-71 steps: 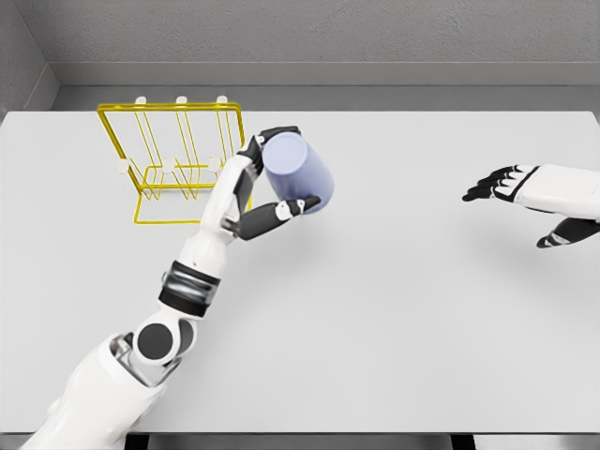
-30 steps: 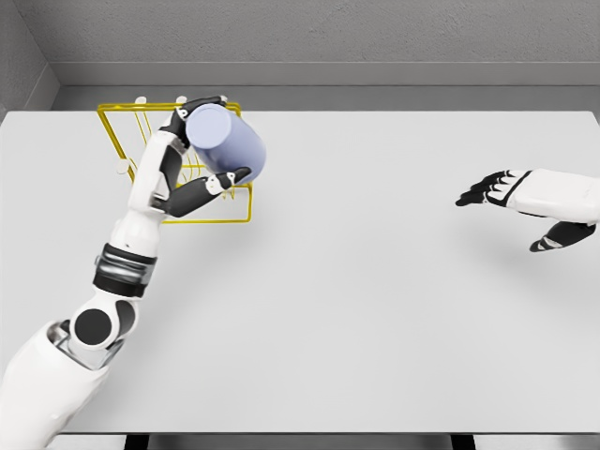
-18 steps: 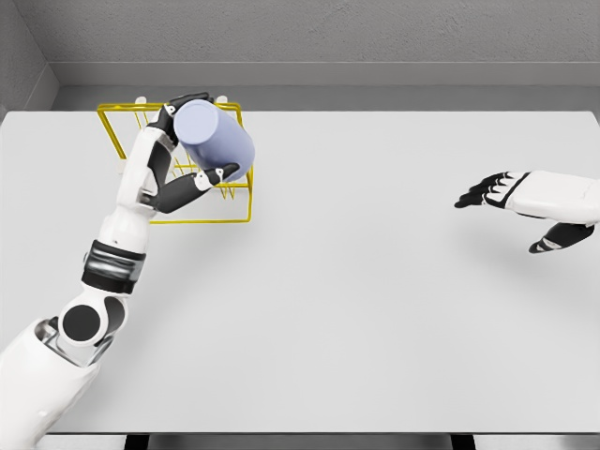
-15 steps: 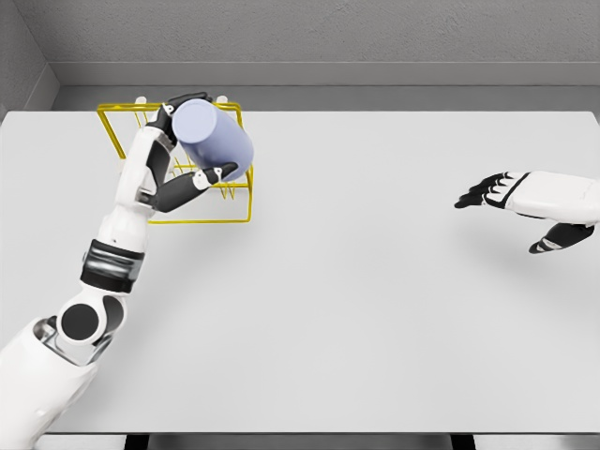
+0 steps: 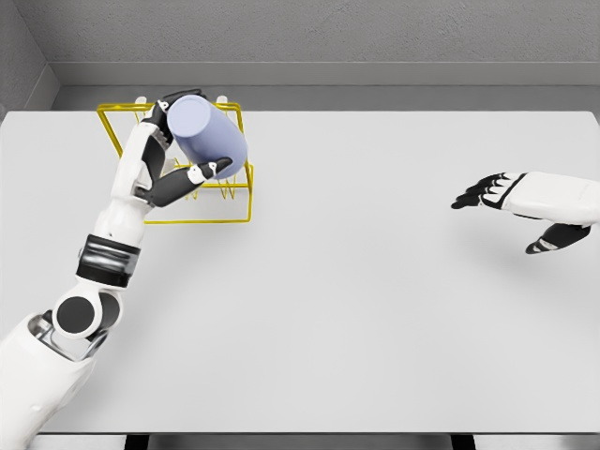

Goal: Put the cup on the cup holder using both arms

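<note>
A pale lavender cup (image 5: 208,141) is held tilted, its flat end turned toward the camera, over the right part of the yellow wire cup holder (image 5: 120,142) at the table's back left. My left hand (image 5: 183,141) is shut on the cup, fingers round its far side and thumb on its near side. The cup hides the holder's right pegs. My right hand (image 5: 497,202) hovers open above the table at the far right, fingers spread and pointing left, holding nothing.
The white table (image 5: 356,281) stretches wide between the two hands. A grey wall (image 5: 319,37) runs behind its back edge. The holder's white-tipped pegs (image 5: 141,101) stick up at the rear left.
My left arm has carried the cup leftward and back, from beside the holder to above its right side. The right hand has barely shifted.
</note>
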You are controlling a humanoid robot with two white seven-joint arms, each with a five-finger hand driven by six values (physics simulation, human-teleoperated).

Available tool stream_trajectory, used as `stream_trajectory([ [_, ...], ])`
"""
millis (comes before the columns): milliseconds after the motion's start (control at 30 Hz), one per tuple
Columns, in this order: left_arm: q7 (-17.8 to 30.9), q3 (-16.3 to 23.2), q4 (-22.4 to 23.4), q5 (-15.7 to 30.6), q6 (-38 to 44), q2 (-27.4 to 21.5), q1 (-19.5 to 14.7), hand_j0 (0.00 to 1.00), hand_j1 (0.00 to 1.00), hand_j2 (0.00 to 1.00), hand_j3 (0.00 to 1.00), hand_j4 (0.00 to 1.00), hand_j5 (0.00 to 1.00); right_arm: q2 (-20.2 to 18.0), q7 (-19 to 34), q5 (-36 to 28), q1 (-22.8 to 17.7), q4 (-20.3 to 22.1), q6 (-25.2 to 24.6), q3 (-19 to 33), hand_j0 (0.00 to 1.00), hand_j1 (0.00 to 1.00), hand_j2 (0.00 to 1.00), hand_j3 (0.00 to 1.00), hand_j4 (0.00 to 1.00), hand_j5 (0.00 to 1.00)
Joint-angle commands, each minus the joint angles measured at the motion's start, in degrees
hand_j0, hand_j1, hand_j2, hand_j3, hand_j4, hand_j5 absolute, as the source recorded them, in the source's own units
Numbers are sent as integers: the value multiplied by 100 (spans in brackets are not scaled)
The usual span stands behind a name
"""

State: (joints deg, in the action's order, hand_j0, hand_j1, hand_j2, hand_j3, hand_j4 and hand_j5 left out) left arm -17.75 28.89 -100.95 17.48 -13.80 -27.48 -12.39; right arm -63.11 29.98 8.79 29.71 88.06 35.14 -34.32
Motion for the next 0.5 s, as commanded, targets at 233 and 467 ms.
stream_trajectory([
  [233,-1,-15,-4,-8,9,-30,0,70,70,70,70,70,70,1,-1,-35,0,9,-14,-4,100,100,100,100,100,100],
  [467,-36,-15,-4,-35,-8,-30,9,100,100,100,100,100,100,1,-1,-35,0,9,-14,-4,100,100,100,100,100,100],
])
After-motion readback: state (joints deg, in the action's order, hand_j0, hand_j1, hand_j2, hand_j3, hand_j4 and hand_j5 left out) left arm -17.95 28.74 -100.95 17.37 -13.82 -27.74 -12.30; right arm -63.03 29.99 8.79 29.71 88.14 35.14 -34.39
